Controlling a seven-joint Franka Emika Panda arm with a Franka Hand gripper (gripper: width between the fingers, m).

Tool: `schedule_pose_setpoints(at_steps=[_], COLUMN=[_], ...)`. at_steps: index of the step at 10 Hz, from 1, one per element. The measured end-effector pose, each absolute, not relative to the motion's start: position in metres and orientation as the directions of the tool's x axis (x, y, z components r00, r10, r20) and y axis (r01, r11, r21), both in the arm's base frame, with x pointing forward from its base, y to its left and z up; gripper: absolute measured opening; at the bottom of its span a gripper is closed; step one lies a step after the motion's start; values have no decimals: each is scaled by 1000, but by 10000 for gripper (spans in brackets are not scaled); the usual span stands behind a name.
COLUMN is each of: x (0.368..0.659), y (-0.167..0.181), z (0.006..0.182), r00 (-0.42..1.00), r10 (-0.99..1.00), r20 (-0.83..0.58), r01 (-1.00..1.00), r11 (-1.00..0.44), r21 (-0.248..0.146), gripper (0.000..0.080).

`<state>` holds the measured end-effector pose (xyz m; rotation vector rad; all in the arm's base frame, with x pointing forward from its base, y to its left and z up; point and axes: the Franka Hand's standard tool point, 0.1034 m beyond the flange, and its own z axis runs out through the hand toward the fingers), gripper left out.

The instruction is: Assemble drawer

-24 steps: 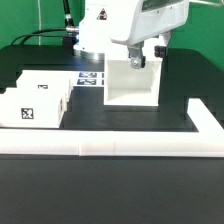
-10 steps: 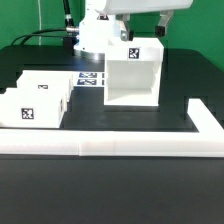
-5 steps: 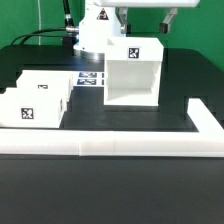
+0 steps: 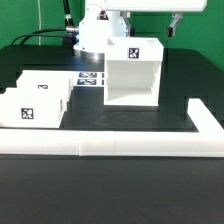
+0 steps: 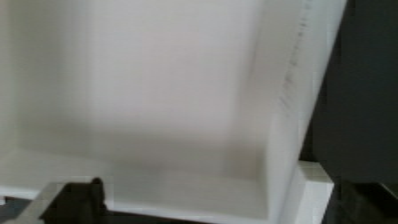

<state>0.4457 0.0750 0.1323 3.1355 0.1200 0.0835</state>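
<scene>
Fingers (image 4: pixel 176 22) of the gripper (image 4: pixel 148 24) stand wide apart and empty at the top edge of the exterior view, just above the housing (image 4: pixel 133 72). It stands at frame centre, open face forward, likely so the two small boxes (image 4: pixel 30 112), lower left, can slide in. Up close, the wrist view shows mostly its white wall.

White housing (image 4: pixel 133 80), black-white tag (image 4: pixel 134 53); black table (image 4: pixel 100 190).
</scene>
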Motion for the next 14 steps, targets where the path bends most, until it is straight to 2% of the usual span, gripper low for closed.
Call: schedule_pose_setpoints(at_steps=[3,9,10,11,13,14], x=[427,409,409,409,409,409], y=[80,95,97,97,97,97], z=[120,97,96,96,95,95], r00=[993,995,995,995,995,995], r10=[-106,-98,-95,-95,-93,-93], r20=[47,21,20,19,18,18], r01=[-105,-97,-94,-94,-93,-93], r11=[-994,-995,-995,-995,-995,-995], r21=[-32,-31,-31,-33,-32,-32], gripper=[650,650,568,568,190,190])
